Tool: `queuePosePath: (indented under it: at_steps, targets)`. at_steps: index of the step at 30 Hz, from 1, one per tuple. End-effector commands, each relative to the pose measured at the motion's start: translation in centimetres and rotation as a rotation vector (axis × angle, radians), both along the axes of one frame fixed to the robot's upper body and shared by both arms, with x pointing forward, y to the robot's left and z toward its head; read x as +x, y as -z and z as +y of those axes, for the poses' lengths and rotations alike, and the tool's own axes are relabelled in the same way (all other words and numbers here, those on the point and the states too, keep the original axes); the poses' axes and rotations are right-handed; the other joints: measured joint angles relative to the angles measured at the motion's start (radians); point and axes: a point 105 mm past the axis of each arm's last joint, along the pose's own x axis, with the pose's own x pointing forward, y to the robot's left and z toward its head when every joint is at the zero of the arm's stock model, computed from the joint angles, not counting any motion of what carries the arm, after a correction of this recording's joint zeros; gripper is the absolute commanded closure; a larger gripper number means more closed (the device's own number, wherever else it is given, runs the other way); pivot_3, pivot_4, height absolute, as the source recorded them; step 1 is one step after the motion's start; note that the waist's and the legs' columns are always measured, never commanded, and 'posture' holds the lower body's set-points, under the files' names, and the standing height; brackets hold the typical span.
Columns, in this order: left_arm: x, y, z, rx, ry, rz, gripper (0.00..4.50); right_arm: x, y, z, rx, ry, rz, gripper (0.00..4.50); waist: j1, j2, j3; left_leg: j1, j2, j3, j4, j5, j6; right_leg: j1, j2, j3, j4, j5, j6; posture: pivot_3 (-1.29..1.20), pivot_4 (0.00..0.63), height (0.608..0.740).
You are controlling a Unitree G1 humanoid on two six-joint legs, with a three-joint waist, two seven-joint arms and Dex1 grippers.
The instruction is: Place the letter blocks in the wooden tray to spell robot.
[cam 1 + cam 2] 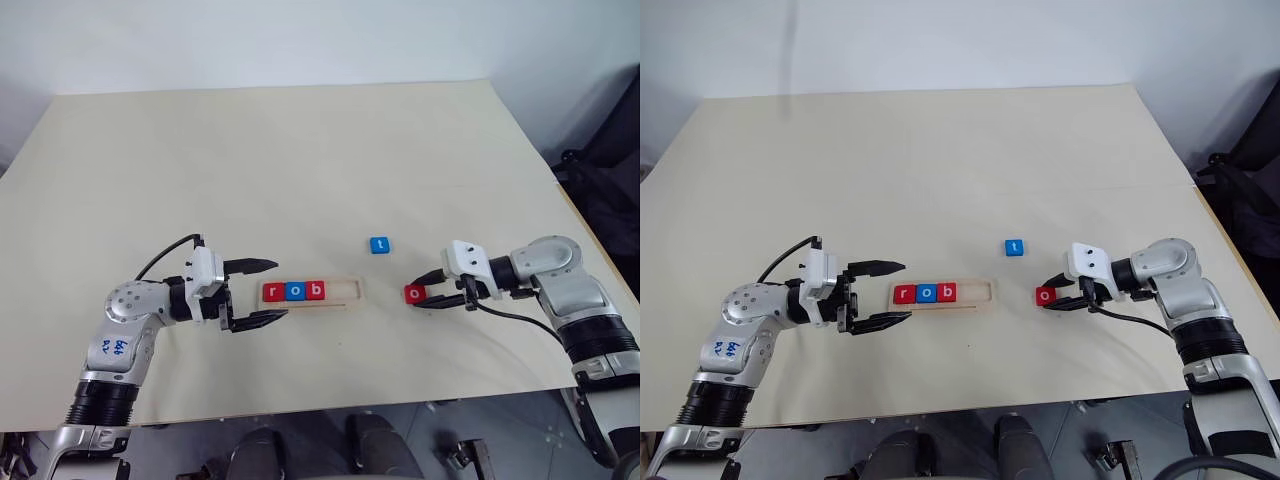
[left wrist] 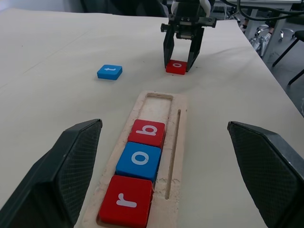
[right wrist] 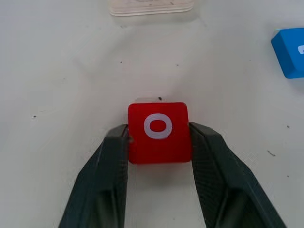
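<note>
Jaws of the right gripper (image 3: 159,142) clamp the red o block (image 3: 159,131) on the counter (image 1: 300,160), at three o'clock from the wooden tray (image 1: 345,291); left gripper (image 1: 262,292) jaws stand wide at the tray's nine o'clock end. Tray holds r, o, b (image 2: 147,133); blue t (image 1: 380,244) lies at one o'clock. Lifting squarely should keep the block level for the fourth slot.

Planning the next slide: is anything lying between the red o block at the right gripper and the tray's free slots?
Nothing visible: bare table separates the red o block from the pale wooden tray. The blue t block sits farther back, off that line.
</note>
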Motion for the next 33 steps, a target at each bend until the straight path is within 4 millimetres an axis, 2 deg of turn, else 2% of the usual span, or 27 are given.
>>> queuePosePath:
  at_steps: [1, 6, 11, 20, 28, 29, 33]
  targets:
    - [-0.3, -1.1, 0.1, -0.01, 0.001, -0.043, 0.0, 0.1, -1.5, 1.2, 0.019, -0.024, -0.032, 3.05, 0.0, 0.0, 0.0, 0.0, 0.0, 0.0, 0.0, 0.0, 0.0, 0.0, 0.0, 0.0, 0.0, 0.0, 0.0, 0.0, 0.15, 0.74]
    - [-0.2, -1.0, 0.2, -0.01, -0.002, -0.041, 0.0, -0.2, -3.3, 5.5, 0.1, -0.058, -0.012, 3.05, -0.004, 0.0, 0.0, 0.0, 0.002, -0.004, 0.0, 0.0, 0.0, -0.002, 0.001, 0.002, 0.002, 0.0, 0.0, 0.0, 0.15, 0.74]
    - [-0.1, -0.9, 0.1, -0.007, 0.011, -0.038, 0.0, 0.4, -3.5, 8.8, 0.113, -0.06, -0.021, 3.05, -0.002, 0.001, 0.0, 0.0, 0.001, -0.004, 0.0, 0.0, 0.0, -0.003, 0.001, 0.002, 0.002, 0.0, -0.001, 0.0, 0.15, 0.74]
    - [-0.4, -0.6, 0.3, 0.008, 0.014, -0.037, 0.0, 0.8, -2.5, 11.6, 0.098, -0.067, -0.018, 3.05, -0.001, 0.001, 0.0, -0.001, 0.0, -0.001, 0.0, 0.0, 0.0, -0.003, 0.0, 0.0, 0.002, 0.0, -0.001, 0.0, 0.15, 0.74]
    - [-0.5, -0.5, 0.3, 0.002, -0.002, -0.034, 0.0, 0.5, -2.3, 12.8, 0.116, -0.079, 0.007, 3.05, -0.003, 0.001, 0.0, -0.001, 0.001, -0.001, 0.0, 0.0, 0.0, -0.003, 0.0, 0.0, 0.002, -0.001, -0.001, 0.0, 0.15, 0.74]
    - [-0.5, -0.5, 0.3, 0.001, -0.004, -0.035, 0.0, 0.5, -2.3, 12.9, 0.118, -0.08, 0.01, 2.33, -0.003, 0.001, 0.0, -0.001, 0.001, -0.001, 0.0, 0.0, 0.0, -0.003, 0.0, 0.0, 0.002, -0.001, -0.001, 0.0, 0.15, 0.74]
    - [-0.5, -0.5, 0.3, -0.002, -0.008, -0.037, 0.0, 0.1, -2.3, 13.4, 0.132, -0.095, 0.025, 1.0, -0.003, 0.001, 0.0, -0.001, 0.001, -0.001, 0.0, 0.0, 0.0, -0.003, 0.0, 0.0, 0.002, -0.001, -0.001, 0.0, 0.15, 0.74]
